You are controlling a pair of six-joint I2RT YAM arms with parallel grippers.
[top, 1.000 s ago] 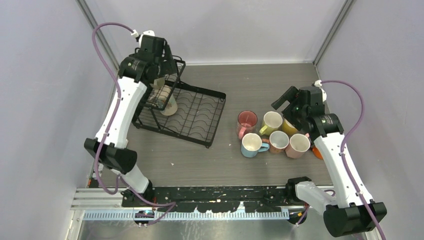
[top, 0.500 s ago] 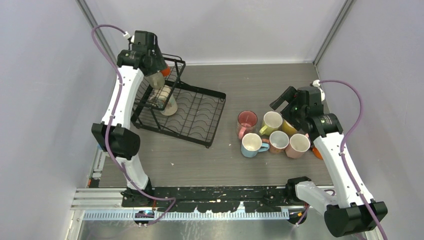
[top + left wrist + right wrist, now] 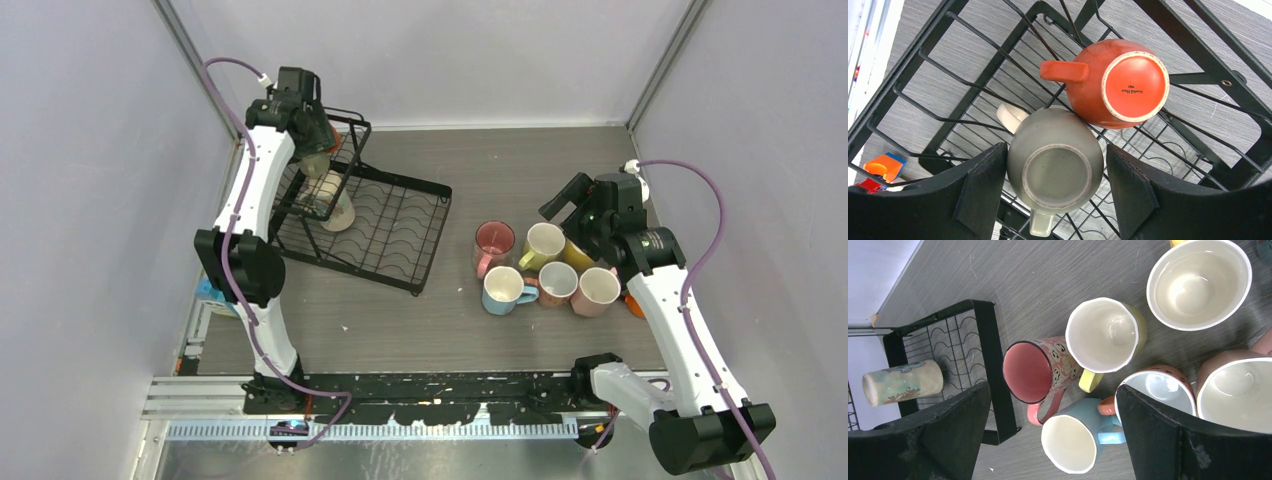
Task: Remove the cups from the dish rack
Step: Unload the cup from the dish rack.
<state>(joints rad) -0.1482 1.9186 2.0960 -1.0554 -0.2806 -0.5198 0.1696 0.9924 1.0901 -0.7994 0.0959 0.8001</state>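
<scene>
Top external view has the left arm (image 3: 245, 215) stretched high and far to the back-left corner of the bench (image 3: 400, 330), its wrist bent down over the deep basket end of the dish rack (image 3: 400, 240). The left wrist camera looks straight down into that basket. The left gripper (image 3: 1056, 160) brackets an upturned grey-beige mug (image 3: 1055, 167), one finger (image 3: 980, 195) just beside each wall. I cannot tell whether they press on it or only flank it. An upturned orange mug (image 3: 1120, 82) leans against the grey one on its far side, touching it, with its handle pointing left. Rack wires cross under and around both mugs. A patterned cup (image 3: 330, 200) stands in the rack, between the basket and the flat slotted tray.

The right arm (image 3: 670, 310) is folded over the right side of the bench. The right gripper (image 3: 1054, 390) is spread wide, holds nothing, and hangs above the unloaded cups. Beneath it these cups crowd together:
- a pink cup (image 3: 1035, 370)
- a yellow cup (image 3: 1105, 335)
- a light blue cup (image 3: 1073, 442)
- another yellow cup (image 3: 1198, 282)
- two pinkish cups (image 3: 1240, 392)
</scene>
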